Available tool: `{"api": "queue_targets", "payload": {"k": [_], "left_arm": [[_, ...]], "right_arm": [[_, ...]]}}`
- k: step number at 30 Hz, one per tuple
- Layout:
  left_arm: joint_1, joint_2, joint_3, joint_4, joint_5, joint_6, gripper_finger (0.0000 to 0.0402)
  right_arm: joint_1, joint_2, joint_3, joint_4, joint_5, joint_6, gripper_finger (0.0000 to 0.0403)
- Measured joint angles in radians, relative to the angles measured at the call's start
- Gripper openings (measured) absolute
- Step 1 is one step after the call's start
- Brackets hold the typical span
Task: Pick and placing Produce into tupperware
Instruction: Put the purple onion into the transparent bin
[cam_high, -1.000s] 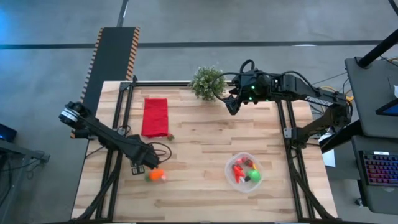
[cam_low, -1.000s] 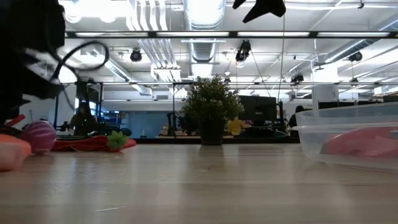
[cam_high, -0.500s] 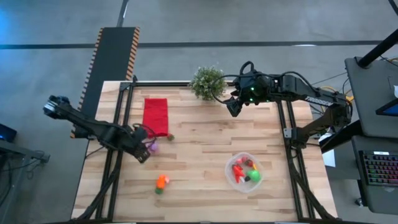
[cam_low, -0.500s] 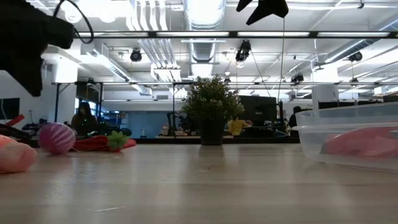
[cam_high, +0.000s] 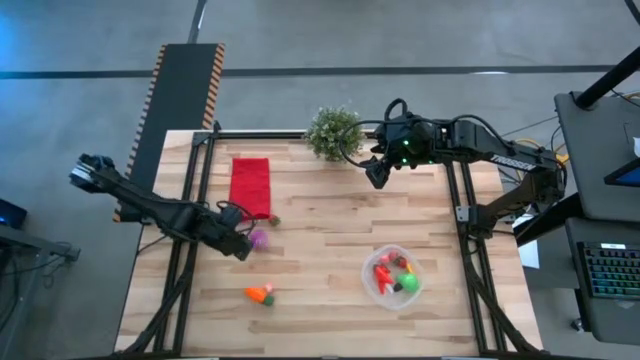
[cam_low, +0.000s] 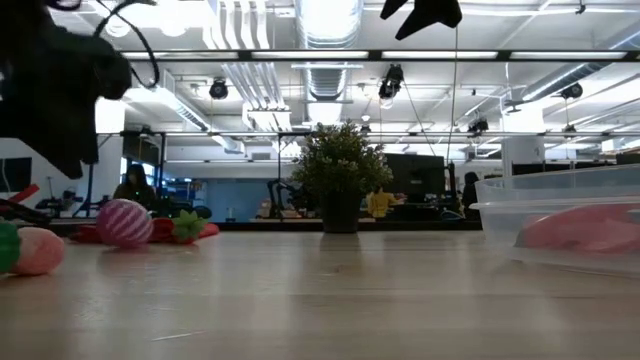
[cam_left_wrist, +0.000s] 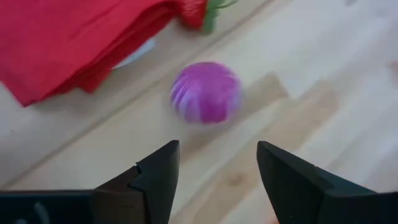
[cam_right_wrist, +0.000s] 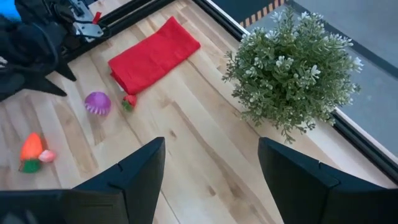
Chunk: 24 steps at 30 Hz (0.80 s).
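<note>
My left gripper (cam_high: 240, 246) is open and empty, low over the table's left half. A purple ball-shaped produce piece (cam_left_wrist: 205, 92) lies on the wood just ahead of its fingertips, apart from them; it also shows in the high view (cam_high: 259, 238). An orange carrot piece with a green end (cam_high: 260, 295) lies nearer the front edge. A small red strawberry (cam_high: 273, 219) lies at the corner of the red cloth (cam_high: 250, 187). The clear tupperware (cam_high: 393, 277) stands right of centre with several pieces in it. My right gripper (cam_high: 375, 172) is open and hovers high at the far side.
A green potted plant (cam_high: 334, 130) stands at the far edge beside my right arm. The red folded cloth lies far left, just beyond my left gripper. Bare wood lies between the purple piece and the tupperware.
My left gripper has risen off the carrot piece and gone toward the far edge, then a little to the right, ending just left of the purple piece. The carrot piece has shifted slightly toward the near edge and turned. The purple piece has rolled toward the table's right.
</note>
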Motion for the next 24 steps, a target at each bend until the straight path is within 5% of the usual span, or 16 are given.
{"api": "queue_targets", "payload": {"k": [10, 24], "left_arm": [[0.073, 0.204, 0.053, 0.016, -0.039, 0.004, 0.0202], [0.288, 0.295, 0.113, 0.116, 0.053, 0.087, 0.0202]], "right_arm": [[0.0, 0.0, 0.0, 0.0, 0.0, 0.006, 0.0249], [0.0, 0.0, 0.0, -0.001, 0.0, 0.018, 0.0249]]}}
